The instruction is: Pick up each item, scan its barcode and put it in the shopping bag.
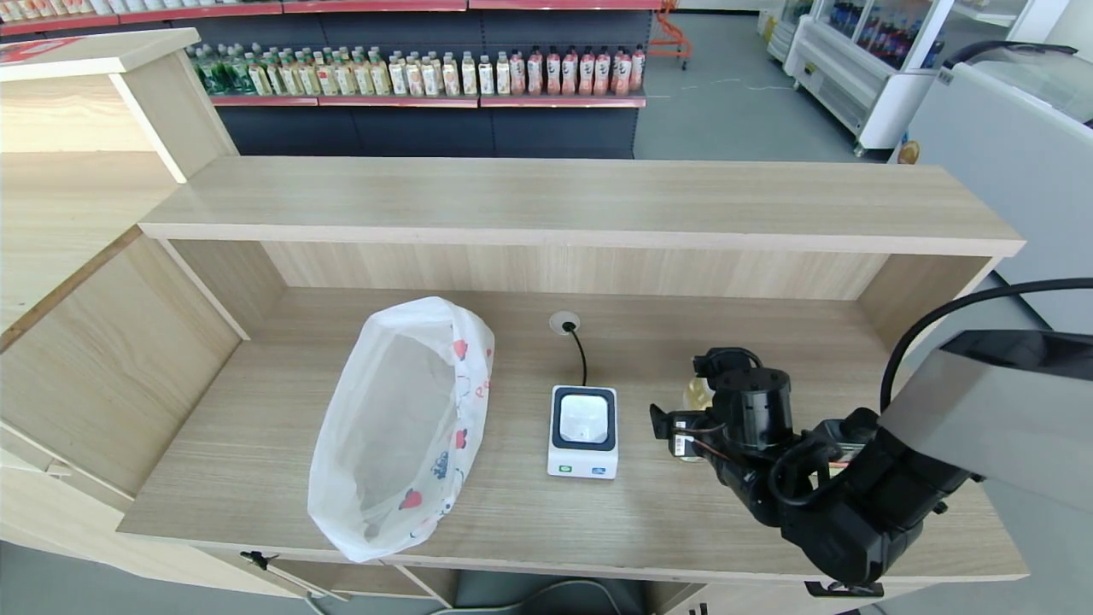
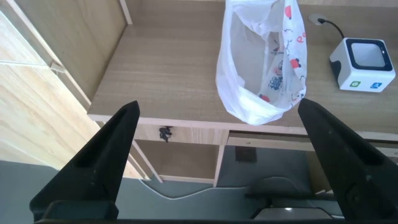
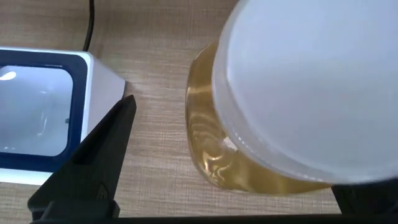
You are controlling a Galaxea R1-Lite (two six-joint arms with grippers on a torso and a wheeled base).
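While the right arm covers most of it in the head view, the bottle of yellow liquid with a white cap stands on the counter, just right of the scanner. Right gripper is spread around the bottle; one finger sits apart from it, the other mostly hidden behind the cap. Bottle label and barcode can't be made out. Shopping bag lies open at left. Left gripper is spread wide, holding nothing, off the counter's near edge.

A shop: bottled-drink shelves, display fridge, checkout counter, barcode scanner.
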